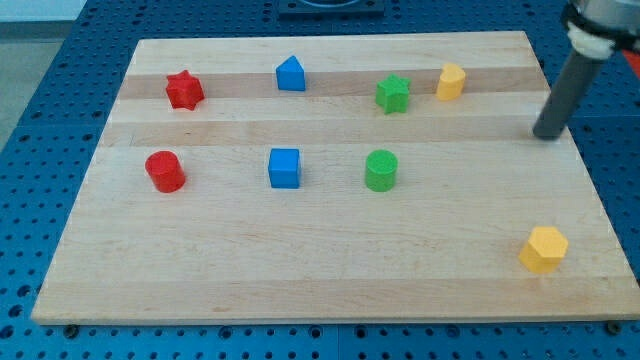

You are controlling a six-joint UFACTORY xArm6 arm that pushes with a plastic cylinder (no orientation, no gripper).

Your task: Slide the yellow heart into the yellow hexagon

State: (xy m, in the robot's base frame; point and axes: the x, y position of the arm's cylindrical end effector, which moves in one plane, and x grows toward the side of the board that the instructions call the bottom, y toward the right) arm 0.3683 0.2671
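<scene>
On the pale wooden board [330, 270], a red star [184, 90] and red cylinder [165, 171] sit at the view's left. The yellow heart [451, 81] lies upper right, the yellow hexagon [544, 249] lower right. The rod's tip [546, 135] touches nothing, right of the heart.

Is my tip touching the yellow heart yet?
No: my tip rests on bare board near the view's right edge, well apart from the yellow heart, up and to its left.
</scene>
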